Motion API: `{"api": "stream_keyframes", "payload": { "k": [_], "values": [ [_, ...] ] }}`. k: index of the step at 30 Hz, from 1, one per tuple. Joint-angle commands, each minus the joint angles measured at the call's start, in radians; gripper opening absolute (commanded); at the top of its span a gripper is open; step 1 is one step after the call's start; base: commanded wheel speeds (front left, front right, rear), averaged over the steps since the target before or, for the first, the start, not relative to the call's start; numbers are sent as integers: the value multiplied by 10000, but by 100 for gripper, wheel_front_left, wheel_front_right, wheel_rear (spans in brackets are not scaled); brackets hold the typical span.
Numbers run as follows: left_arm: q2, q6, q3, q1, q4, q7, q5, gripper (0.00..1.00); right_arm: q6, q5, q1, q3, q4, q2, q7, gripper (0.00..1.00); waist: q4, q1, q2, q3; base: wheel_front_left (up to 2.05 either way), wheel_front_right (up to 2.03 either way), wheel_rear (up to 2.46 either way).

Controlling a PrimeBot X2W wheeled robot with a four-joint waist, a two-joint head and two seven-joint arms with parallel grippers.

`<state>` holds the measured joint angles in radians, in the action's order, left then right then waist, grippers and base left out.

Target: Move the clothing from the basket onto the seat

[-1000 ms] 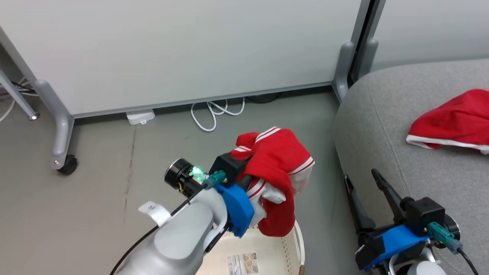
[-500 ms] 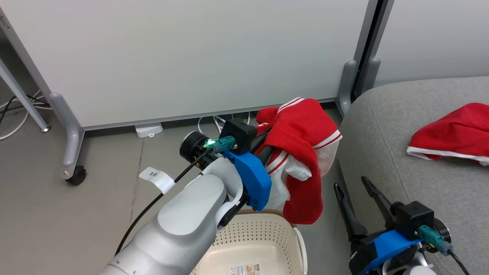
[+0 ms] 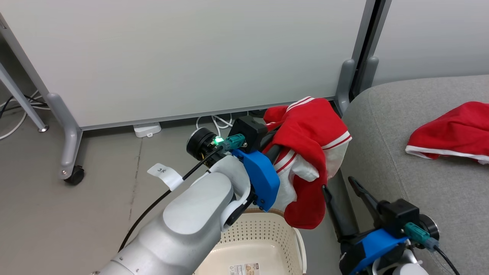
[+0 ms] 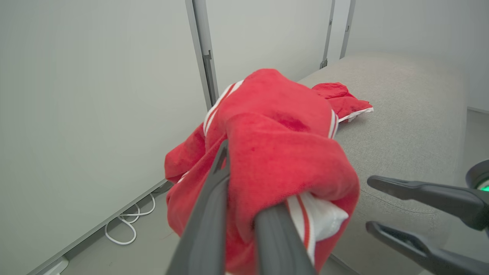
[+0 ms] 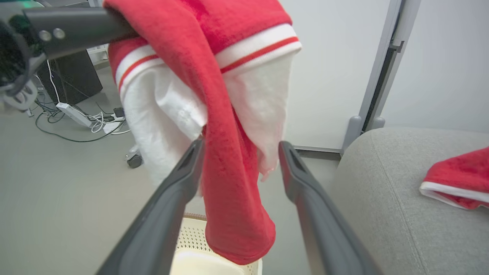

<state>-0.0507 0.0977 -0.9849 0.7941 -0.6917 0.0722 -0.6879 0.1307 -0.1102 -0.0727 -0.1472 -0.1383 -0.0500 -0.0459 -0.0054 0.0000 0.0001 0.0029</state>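
mid-carry, drop-off to the right

the large grey woven-fabric sofa seat [image 3: 420, 191] lies right of the left end effector [image 4: 244, 198], one red white-trimmed garment [image 3: 450, 130] laid on it. the cream perforated plastic basket [image 3: 263, 229] is seen below. a second red garment [image 3: 309, 130], hung long-axis down, is pinched by that end effector; the right end effector [image 3: 337, 183] is spread, empty, beside its hem.

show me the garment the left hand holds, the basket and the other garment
held garment [image 3: 305, 126], head view, red fabric of its upper fold
basket [image 3: 261, 232], head view, perforated back wall
other garment [image 3: 454, 126], head view, middle of its red fabric
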Motion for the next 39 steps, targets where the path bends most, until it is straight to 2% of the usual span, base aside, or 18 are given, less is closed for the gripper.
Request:
{"api": "stream_keyframes", "payload": {
  "k": [1,11,22,23,24,39],
  "values": [
    [-1,-43,-26,175,-4,30,4,0,2,35,-207,-102,-57,-9,82,100,20,0,-1,30,0,0,0],
    [0,-72,-208,223,-38,54,-141,0,2,166,-1231,-795,-1056,-9,496,100,44,0,-1,-15,0,0,0],
    [0,-44,-514,252,-23,-47,-370,0,3,-54,-3073,-1795,-3547,-9,512,100,82,0,-1,-48,0,0,0],
    [0,-44,-534,248,-26,-59,-415,0,3,-129,-3179,-1878,-3720,-9,462,45,92,0,-1,-53,0,0,0],
    [2,-48,-552,245,-31,-65,-438,0,2,-191,-3271,-1962,-3865,-11,408,2,103,0,-1,-56,0,0,0],
    [1,-129,-637,226,-303,91,-667,0,2,-711,-3782,-2163,-4787,-11,-280,0,60,0,-1,-147,0,0,0]
  ]
}}
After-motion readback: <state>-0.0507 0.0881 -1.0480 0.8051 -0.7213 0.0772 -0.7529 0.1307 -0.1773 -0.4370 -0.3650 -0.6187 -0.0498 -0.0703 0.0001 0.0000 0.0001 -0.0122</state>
